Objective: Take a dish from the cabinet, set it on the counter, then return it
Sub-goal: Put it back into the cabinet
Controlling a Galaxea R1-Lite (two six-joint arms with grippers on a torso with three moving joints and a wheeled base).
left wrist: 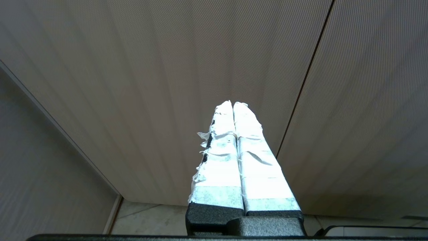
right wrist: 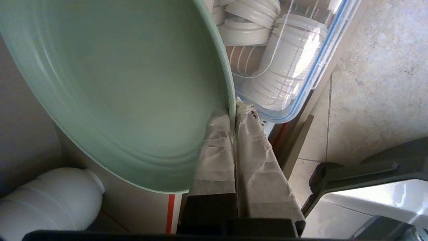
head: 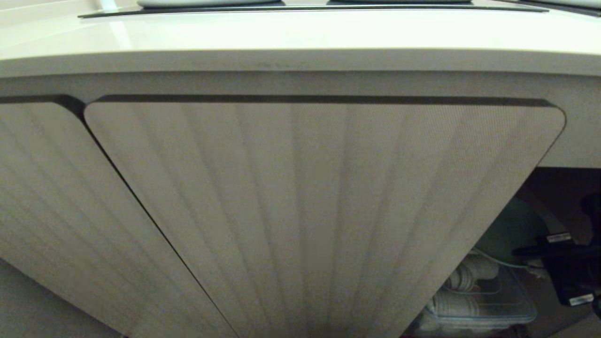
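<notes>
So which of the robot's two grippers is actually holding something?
The right gripper: its jaws pinch the rim of the mint-green dish inside the cabinet. The left gripper is shut on nothing, facing the closed doors.

Black-bodied hand (left wrist: 234, 103) with fingers (left wrist: 219, 160) wrapped in torn white tape.

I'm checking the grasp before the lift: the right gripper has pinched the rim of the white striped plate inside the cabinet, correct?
Not quite. The right gripper is shut on the rim of the plain mint-green dish, as the right wrist view shows. The rest holds: it is inside the cabinet.
</notes>
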